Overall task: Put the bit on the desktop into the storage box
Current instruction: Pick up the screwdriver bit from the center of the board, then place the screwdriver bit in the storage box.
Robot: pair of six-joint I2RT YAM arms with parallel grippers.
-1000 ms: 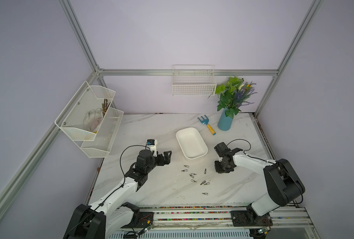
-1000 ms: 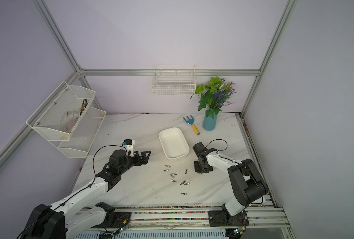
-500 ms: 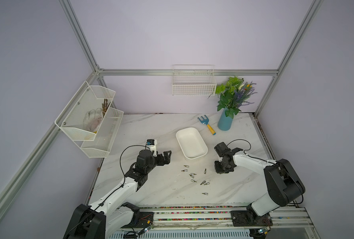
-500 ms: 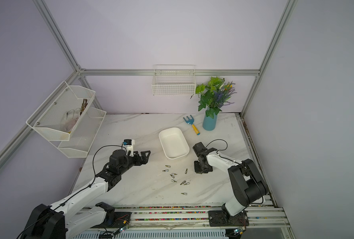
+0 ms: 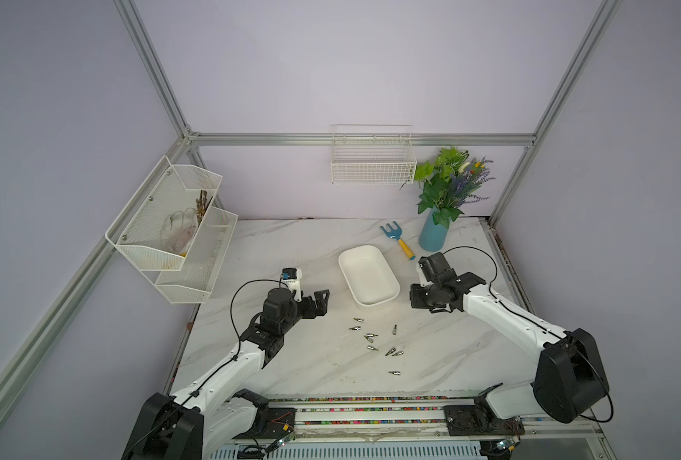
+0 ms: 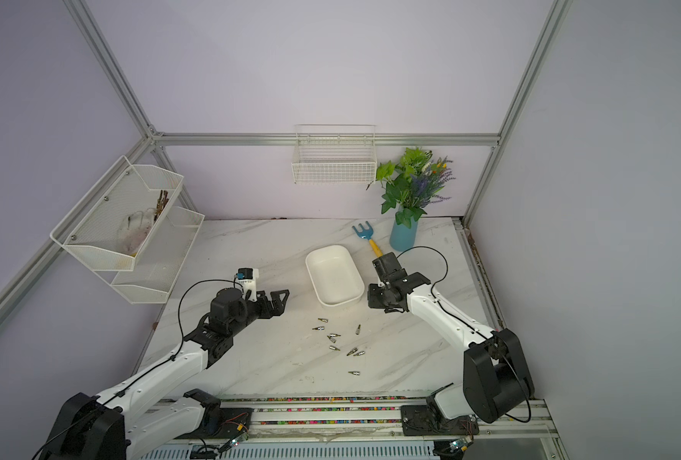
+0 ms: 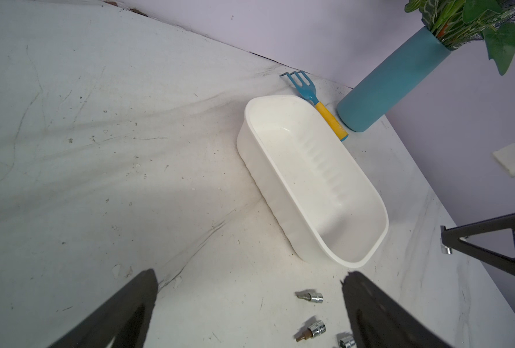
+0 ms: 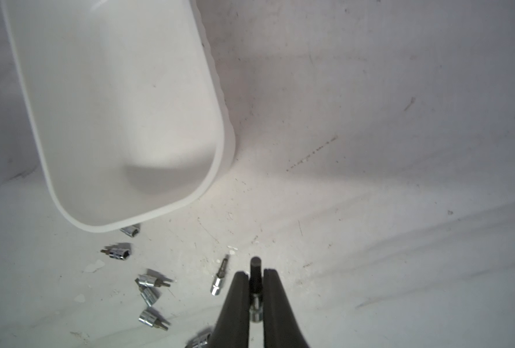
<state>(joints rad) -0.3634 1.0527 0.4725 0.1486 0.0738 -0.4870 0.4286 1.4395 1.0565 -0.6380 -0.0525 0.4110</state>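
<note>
Over the tabletop (image 5: 291, 247) right jaws just closed and now clamp one bit (image 8: 255, 271), empty storage box (image 5: 368, 275) just beside them toward the left jaws, which stand wide apart, holding nothing; carry-over next.

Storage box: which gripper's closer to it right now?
Right. The right gripper, shut on a bit, hangs just off the storage box's side facing that arm. The left gripper, open, sits farther off on the opposite side, with a visible gap between.

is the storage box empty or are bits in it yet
Empty: the storage box shows a bare white floor; the bits lie outside it.
</note>
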